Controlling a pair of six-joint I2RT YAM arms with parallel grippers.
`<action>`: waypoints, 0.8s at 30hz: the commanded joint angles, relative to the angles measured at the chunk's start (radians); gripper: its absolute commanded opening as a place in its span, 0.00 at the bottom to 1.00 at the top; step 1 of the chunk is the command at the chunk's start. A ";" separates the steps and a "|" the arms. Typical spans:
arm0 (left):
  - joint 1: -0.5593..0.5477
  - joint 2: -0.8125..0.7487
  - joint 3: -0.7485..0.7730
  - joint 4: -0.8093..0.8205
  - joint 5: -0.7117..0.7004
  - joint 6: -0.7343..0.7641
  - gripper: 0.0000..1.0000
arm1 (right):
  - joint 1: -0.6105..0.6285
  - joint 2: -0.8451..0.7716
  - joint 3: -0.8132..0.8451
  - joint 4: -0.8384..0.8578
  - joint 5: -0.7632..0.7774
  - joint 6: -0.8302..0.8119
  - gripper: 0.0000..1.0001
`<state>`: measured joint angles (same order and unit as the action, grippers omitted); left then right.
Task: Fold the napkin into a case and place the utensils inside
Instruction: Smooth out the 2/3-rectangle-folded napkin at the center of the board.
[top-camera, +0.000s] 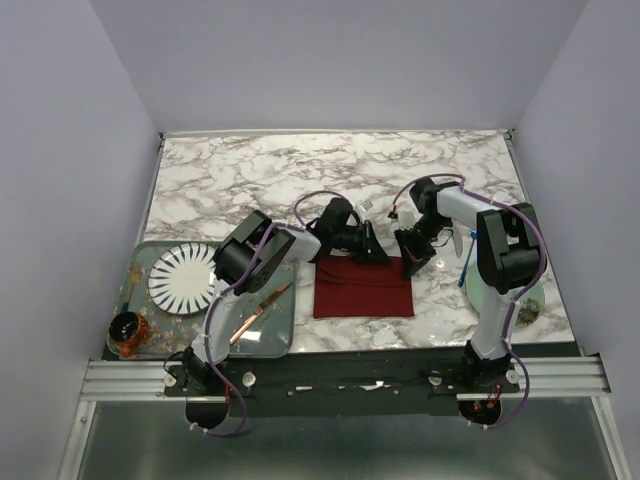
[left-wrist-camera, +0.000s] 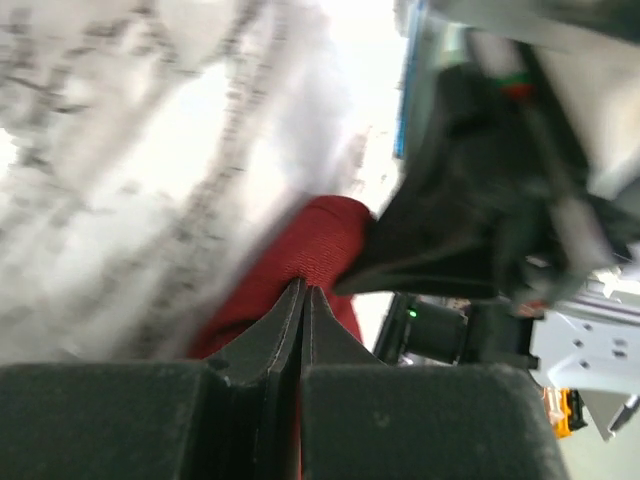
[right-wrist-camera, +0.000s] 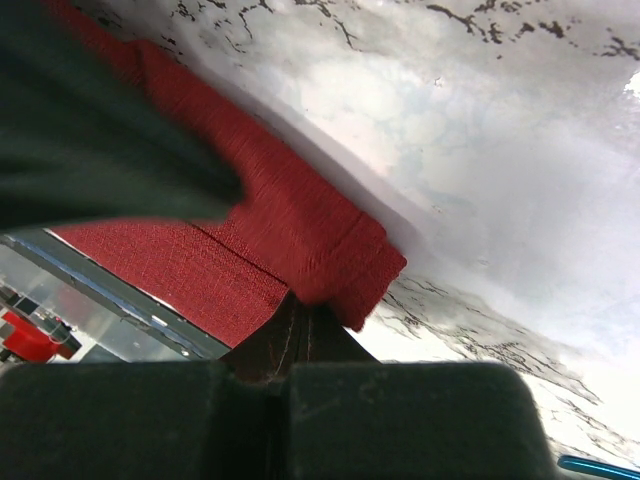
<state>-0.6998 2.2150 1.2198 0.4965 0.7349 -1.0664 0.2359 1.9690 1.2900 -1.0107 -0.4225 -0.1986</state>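
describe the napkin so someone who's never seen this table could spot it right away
On the marble table, look near the front edge, between the two arms. The napkin lies flat there, the left gripper over it and the right gripper pinching its far edge. It is the only dark red cloth; a tray sits to its left, a pale plate to its right.

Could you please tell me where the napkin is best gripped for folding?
Probably its far edge, from above: the napkin lies flat, and that doubled edge is thick enough to pinch. The right hand is shut on its far right corner, the left hand alongside.
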 joint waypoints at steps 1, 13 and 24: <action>-0.009 0.067 0.030 -0.094 -0.065 0.032 0.07 | 0.005 -0.004 0.008 0.029 0.067 -0.007 0.01; 0.060 -0.127 -0.126 0.069 0.035 0.128 0.40 | 0.005 -0.001 0.018 0.026 0.120 -0.044 0.01; 0.013 -0.091 -0.077 0.146 0.021 0.008 0.28 | 0.005 -0.005 0.019 0.023 0.110 -0.039 0.01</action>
<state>-0.6407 2.0914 1.0843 0.6212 0.7601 -1.0389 0.2394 1.9686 1.3029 -1.0203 -0.3840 -0.2115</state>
